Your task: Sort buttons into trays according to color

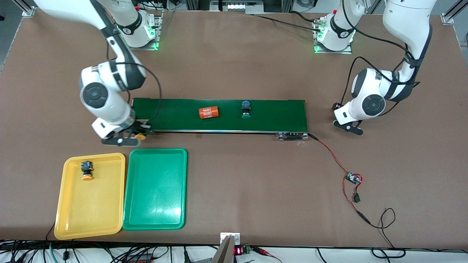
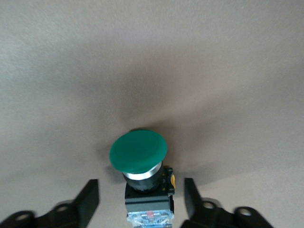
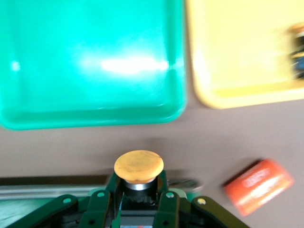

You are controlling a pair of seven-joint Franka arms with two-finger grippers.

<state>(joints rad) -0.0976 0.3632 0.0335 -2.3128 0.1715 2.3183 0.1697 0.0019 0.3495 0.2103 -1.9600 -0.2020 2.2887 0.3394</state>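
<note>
My right gripper [image 1: 133, 136] [image 3: 138, 187] is shut on a yellow-capped button [image 1: 140, 137] [image 3: 138, 166], over the table between the conveyor belt's end and the green tray [image 1: 155, 197] [image 3: 90, 61]. Beside that tray lies the yellow tray [image 1: 69, 204] [image 3: 237, 57], with another yellow-capped button [image 1: 87, 171] in it. My left gripper [image 1: 349, 128] [image 2: 141, 187] is low over the table past the belt's end nearest the left arm. It stands open around a green-capped button [image 2: 138, 152], with a gap at each finger. A second green-capped button [image 1: 246, 109] rests on the belt.
The dark-green conveyor belt [image 1: 278, 115] runs across the middle of the table and carries an orange cylinder [image 1: 208, 112] printed "4680". From the belt's end a red and black wire [image 1: 331, 155] runs to a small board [image 1: 353, 178] on the table.
</note>
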